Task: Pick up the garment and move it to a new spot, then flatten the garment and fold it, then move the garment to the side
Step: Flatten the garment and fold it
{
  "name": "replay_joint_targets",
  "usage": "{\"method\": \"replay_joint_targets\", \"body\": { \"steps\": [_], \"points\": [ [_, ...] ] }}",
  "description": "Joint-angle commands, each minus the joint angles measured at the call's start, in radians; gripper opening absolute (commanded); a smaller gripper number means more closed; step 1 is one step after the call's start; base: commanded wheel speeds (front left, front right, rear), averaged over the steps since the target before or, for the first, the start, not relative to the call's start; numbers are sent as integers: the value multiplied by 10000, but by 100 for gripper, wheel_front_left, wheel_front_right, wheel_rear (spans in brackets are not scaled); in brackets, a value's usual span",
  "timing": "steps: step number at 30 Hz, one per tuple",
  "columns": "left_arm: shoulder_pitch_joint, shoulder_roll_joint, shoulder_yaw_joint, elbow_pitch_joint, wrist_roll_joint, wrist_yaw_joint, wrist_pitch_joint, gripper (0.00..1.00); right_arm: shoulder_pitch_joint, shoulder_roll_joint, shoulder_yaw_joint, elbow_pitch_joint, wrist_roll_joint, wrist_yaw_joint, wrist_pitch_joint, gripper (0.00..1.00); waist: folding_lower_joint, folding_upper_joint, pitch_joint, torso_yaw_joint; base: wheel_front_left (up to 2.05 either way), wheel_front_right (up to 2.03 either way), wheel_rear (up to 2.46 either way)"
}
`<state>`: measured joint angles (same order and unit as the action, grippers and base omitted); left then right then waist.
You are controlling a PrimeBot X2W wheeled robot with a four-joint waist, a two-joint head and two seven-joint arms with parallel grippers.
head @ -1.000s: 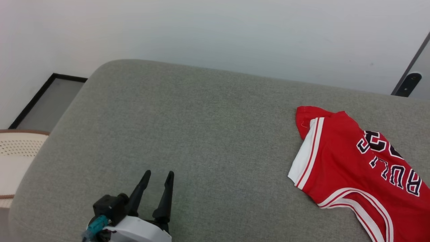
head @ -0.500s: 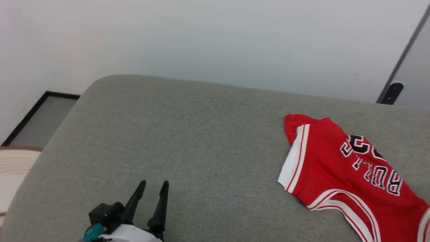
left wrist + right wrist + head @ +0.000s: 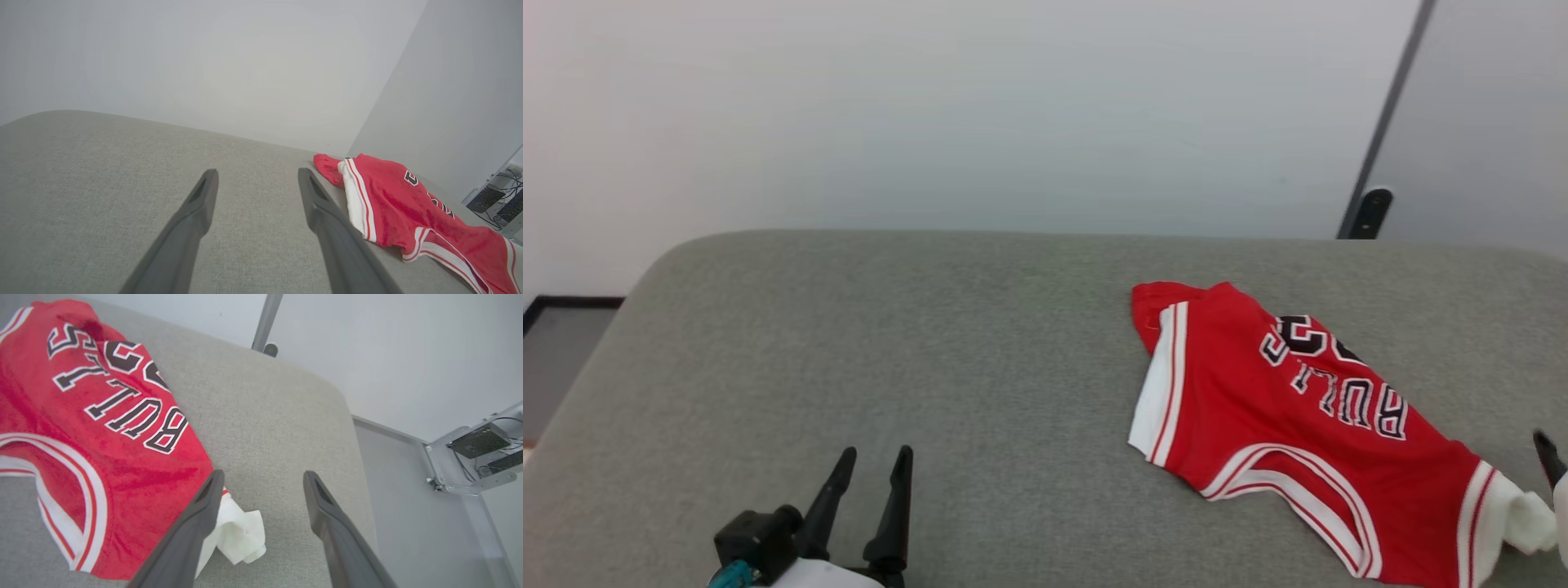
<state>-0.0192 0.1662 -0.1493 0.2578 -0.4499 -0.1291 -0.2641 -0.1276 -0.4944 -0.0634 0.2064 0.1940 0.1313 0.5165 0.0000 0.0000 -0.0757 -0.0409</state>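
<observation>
- Toward the right end of the grey fabric cushion lies the garment, a red "BULLS" jersey. It is rumpled, lettering up, with one white sleeve bunched at its near right corner.
- The right gripper hangs with its fingers spread and nothing between them, one finger just over that sleeve.
- The left gripper is likewise spread and empty, over bare cushion and well apart from the jersey.
- The step in hand looks like spreading the jersey flat. Pinch a single layer at the sleeve and bring the left arm across to the far striped edge. Then draw outward, low along the cushion and clear of its rounded right edge.
- Behind stands a plain pale wall. Grey floor and a metal frame with cables lie beyond the cushion's right end.
</observation>
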Motion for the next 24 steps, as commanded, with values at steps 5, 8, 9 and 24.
{"method": "replay_joint_targets", "body": {
  "steps": [5, 8, 9, 24],
  "points": [
    [161, -75, 256, -246, 118, -23, -4, 100, 722, 802, -52, -1248, -695, -10, -2458, 100, 0, 0, -29, -729, 0, 0, 0],
    [267, -115, 384, -346, 181, -23, -4, 100, 1096, 1343, 48, -1667, -1165, -10, -3795, 100, 0, 0, -27, -947, 0, 0, 0],
    [266, -131, 428, -380, 200, -23, -4, 100, 1212, 1550, 63, -1750, -1353, -10, -4239, 100, 0, 0, -27, -998, 0, 0, 0],
    [499, -385, 558, -851, 514, -23, -4, 100, 2353, 3985, -683, -1684, -3470, -10, -7819, 100, 0, 0, -7, -890, 0, 0, 0]
  ]
}}
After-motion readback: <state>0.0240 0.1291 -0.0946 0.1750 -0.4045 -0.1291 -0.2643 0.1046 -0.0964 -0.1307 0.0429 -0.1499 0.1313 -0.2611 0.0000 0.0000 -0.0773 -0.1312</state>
